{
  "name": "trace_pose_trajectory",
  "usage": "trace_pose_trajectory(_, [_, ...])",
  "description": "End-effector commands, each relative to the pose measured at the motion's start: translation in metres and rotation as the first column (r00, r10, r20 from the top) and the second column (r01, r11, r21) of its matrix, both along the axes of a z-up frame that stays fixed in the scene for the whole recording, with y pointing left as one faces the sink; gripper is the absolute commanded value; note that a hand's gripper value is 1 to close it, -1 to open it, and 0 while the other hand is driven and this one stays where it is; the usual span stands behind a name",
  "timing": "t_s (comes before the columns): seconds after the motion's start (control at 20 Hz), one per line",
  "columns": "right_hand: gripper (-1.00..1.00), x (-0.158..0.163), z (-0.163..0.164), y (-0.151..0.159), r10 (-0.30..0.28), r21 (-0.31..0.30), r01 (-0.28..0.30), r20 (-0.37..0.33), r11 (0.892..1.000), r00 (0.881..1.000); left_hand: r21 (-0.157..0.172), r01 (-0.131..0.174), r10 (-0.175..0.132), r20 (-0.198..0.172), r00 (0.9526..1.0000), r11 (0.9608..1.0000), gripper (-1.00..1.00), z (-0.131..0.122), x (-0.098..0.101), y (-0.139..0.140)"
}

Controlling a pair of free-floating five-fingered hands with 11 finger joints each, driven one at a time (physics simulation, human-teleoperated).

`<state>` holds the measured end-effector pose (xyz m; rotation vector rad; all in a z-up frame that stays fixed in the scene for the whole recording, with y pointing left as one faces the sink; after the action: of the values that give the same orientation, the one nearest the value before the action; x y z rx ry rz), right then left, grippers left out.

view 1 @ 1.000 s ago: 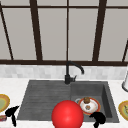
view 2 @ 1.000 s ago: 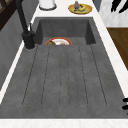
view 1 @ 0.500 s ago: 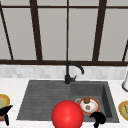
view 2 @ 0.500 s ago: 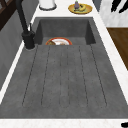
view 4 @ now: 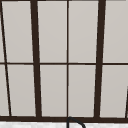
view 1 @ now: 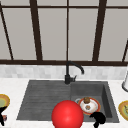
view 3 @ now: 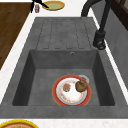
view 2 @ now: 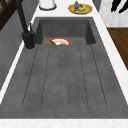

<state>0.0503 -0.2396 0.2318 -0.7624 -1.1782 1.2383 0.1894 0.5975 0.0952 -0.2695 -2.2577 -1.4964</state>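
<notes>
My left hand (view 1: 2,113) hovers at the picture's left edge over the counter, fingers straight, next to a small red cup (view 3: 37,8) and a yellow-green plate (view 3: 53,5). In the right side view this left hand (view 3: 33,5) sits just beside the cup, not holding it. My right hand (view 1: 98,118) hangs over the front rim of the sink basin, close to a red-rimmed white plate (view 3: 71,90) that carries a brown round food piece (view 3: 81,85). The right hand (view 2: 119,6) has its fingers spread and holds nothing. A red ball (view 1: 67,115) shows at the sink's front edge.
A black faucet (view 1: 68,75) stands behind the dark grey sink (view 2: 65,80), whose ribbed drainboard lies to the left. On the right counter are a yellow plate with food (view 2: 80,8) and a white container (view 2: 47,3). A window is behind.
My left hand has drifted slightly to the left, towards the picture's edge. The right hand, the plate and the red ball have stayed put.
</notes>
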Motion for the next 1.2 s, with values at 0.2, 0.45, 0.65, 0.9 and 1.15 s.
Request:
trace_pose_trajectory(0.2, [0.00, 0.000, 0.000, 0.000, 0.000, 0.000, 0.000, 0.000, 1.000, 1.000, 0.015, 0.065, -0.065, 0.002, 0.9979, 0.9978, -1.00, -0.024, -0.003, 0.002])
trace_pose_trajectory(0.45, [0.00, 0.000, 0.000, 0.000, 0.000, 0.000, 0.000, 0.000, 1.000, 1.000, -0.019, 0.077, -0.076, 0.028, 0.9967, 0.9969, -1.00, 0.017, -0.032, 0.010])
trace_pose_trajectory(0.65, [0.00, 0.000, 0.000, 0.000, 0.000, 0.000, 0.000, 0.000, 1.000, 1.000, -0.002, 0.046, -0.046, 0.020, 0.9987, 0.9989, -1.00, 0.053, -0.060, 0.009])
trace_pose_trajectory(0.9, [0.00, 0.000, 0.000, 0.000, 0.000, 0.000, 0.000, 0.000, 1.000, 1.000, 0.019, 0.031, -0.031, -0.007, 0.9995, 0.9993, -1.00, 0.058, -0.082, -0.004])
trace_pose_trajectory(1.15, [0.00, 0.000, 0.000, 0.000, 0.000, 0.000, 0.000, 0.000, 1.000, 1.000, -0.005, 0.077, -0.077, -0.024, 0.9968, 0.9971, -1.00, 0.053, -0.097, -0.017])
